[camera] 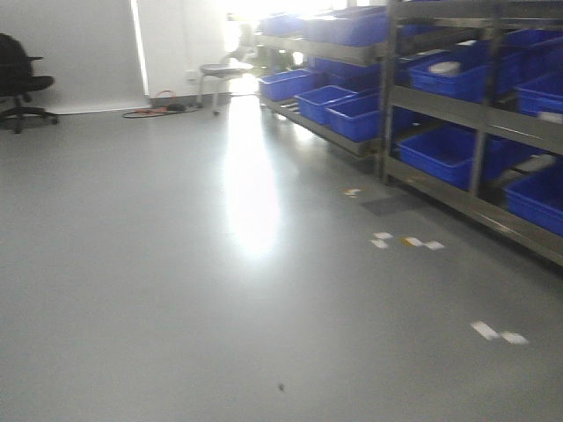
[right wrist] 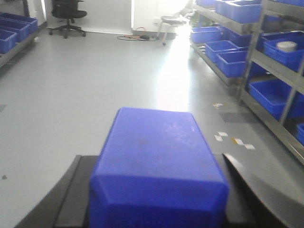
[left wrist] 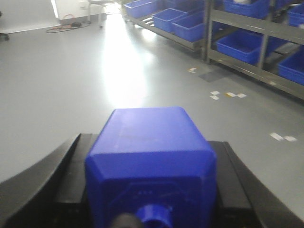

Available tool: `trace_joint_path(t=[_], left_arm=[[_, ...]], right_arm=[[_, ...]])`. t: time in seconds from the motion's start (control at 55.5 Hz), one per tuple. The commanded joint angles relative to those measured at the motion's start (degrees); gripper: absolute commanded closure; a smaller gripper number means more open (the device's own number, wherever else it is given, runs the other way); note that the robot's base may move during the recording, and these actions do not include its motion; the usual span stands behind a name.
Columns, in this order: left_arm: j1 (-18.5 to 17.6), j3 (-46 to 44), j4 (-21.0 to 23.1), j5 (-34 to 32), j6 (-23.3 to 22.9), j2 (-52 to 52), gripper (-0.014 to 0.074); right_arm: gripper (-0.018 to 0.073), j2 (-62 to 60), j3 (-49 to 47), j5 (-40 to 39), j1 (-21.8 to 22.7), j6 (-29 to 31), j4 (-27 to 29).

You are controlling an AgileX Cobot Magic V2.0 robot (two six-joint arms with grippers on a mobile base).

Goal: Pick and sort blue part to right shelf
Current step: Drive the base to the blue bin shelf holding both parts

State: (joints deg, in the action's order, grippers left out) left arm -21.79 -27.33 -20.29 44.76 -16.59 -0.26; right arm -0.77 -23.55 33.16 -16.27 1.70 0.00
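exterior front-facing view: a metal shelf [camera: 475, 105] holding blue bins [camera: 440, 151] lines the right side. left gripper [left wrist: 151, 164] pinches a blue part [left wrist: 149, 135] between black fingers [left wrist: 66, 166]; right gripper [right wrist: 156, 183] clamps a second blue part [right wrist: 156, 142].

Grey floor [camera: 176, 264], metal shelf [camera: 387, 97] along the right.
Blue bins [camera: 440, 154] sit on its tiers; pale tape marks [camera: 497, 332] dot the floor lower right; a cable [camera: 154, 112], an office chair [camera: 18, 83] and perhaps a stool [camera: 220, 75] stand top left.
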Motion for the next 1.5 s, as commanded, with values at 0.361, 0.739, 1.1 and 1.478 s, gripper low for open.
trace_joint_path(t=[0.361,0.739,1.1,1.478], left_arm=[[0.0,-1.4,-0.9,-5.3,-0.6,-0.7,0.0260],[0.0,-1.4,-0.9,-5.3,-0.6,-0.7,0.0260],[0.0,-1.4,-0.9,-5.3,-0.6,-0.7,0.0260],[0.0,-1.4,-0.9,-5.3,-0.6,-0.7,0.0260]], right_arm=[[0.0385,-0.4,-1.6,-5.6,0.1,0.0,-0.4],[0.0385,-0.4,-1.6,-5.6,0.1,0.0,-0.4],[0.0385,-0.4,-1.6,-5.6,0.1,0.0,-0.4],[0.0385,-0.4,-1.6,-5.6,0.1,0.0,-0.4]])
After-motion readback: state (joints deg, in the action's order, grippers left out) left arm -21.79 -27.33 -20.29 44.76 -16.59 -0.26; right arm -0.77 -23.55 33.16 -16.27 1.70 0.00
